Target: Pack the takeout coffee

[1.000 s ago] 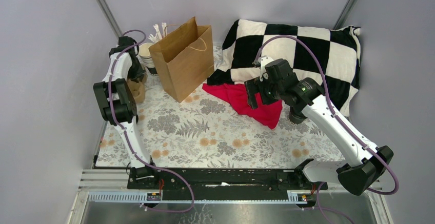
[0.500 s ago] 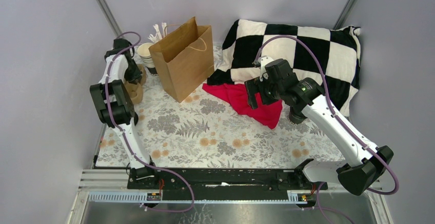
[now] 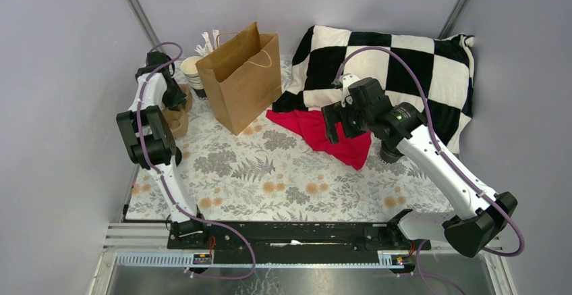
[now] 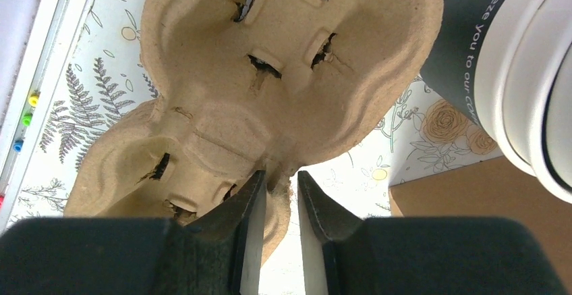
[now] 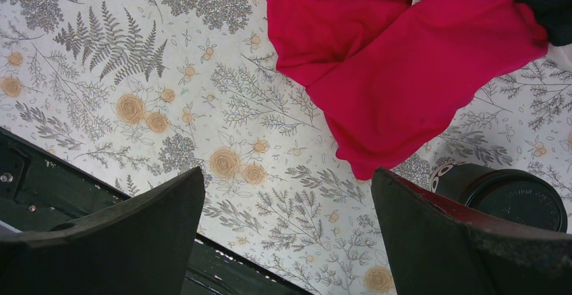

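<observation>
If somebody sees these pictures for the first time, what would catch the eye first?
The big black-and-white checkered pillow fills the far right corner, with a red cloth lying before it. A brown paper bag stands upright at the far left. The lidded takeout coffee stands beside the cloth, near the open right gripper.

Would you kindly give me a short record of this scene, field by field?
takeout coffee: lidded, upright on the tablecloth, near the red cloth, unheld
paper bag: upright, mouth open
left gripper: fingers slightly open at the cup carrier rim
right gripper: open, empty, above the tablecloth
packing: not begun
</observation>
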Controlling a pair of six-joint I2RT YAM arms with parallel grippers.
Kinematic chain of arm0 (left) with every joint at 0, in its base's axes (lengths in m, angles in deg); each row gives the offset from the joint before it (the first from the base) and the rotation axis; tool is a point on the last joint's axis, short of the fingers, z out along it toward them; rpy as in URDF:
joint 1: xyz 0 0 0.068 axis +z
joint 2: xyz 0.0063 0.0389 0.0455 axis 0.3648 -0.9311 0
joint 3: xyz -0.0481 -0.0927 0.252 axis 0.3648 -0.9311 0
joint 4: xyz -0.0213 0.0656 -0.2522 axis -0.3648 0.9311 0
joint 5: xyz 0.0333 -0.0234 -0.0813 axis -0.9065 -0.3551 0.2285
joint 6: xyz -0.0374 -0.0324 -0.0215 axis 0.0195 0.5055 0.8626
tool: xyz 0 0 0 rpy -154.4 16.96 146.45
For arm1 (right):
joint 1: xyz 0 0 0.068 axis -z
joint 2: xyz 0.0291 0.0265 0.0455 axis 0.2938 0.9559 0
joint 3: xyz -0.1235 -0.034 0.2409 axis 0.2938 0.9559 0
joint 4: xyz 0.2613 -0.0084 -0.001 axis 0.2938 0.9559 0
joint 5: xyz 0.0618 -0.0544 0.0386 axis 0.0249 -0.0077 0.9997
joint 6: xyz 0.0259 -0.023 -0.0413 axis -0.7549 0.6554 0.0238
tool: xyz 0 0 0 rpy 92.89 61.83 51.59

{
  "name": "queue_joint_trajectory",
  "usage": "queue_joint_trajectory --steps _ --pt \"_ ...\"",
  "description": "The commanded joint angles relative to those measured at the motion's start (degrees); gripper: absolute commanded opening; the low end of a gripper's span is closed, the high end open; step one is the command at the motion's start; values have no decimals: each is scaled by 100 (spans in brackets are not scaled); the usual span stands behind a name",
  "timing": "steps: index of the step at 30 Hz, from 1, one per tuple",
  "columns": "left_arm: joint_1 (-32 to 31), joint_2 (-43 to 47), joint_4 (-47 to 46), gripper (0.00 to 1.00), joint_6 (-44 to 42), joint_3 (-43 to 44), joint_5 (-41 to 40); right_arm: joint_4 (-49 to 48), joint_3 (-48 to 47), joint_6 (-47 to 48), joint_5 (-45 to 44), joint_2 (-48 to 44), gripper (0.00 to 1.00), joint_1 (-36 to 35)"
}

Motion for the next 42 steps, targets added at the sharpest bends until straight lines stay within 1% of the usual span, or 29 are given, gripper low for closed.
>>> queue_joint_trajectory --steps 1,5,13,18,28,30,33,38,42 --pt "49 357 -206 25 55 -103 53 -18 -95 62 -17 -3 100 -72" --pt "50 380 -239 21 72 -166 72 -14 -103 52 -5 3 100 -72" --pt "164 543 -449 20 287 -319 316 -21 -104 57 -15 6 100 -73" --pt "233 648 -572 14 375 -452 534 -19 -101 51 -17 -1 100 -72" --pt "287 818 -598 10 375 -538 611 -16 -100 57 -33 -11 100 -73" --pt "290 840 -538 8 344 -505 581 -16 -103 55 -31 -11 100 -88" --pt "288 827 -367 0 315 -360 473 -18 -112 55 -39 -11 100 -82" --pt "288 730 88 0 243 110 220 -22 -121 52 -44 5 100 -83" --pt "269 778 314 0 194 242 -102 -26 -130 48 -10 15 100 -81"
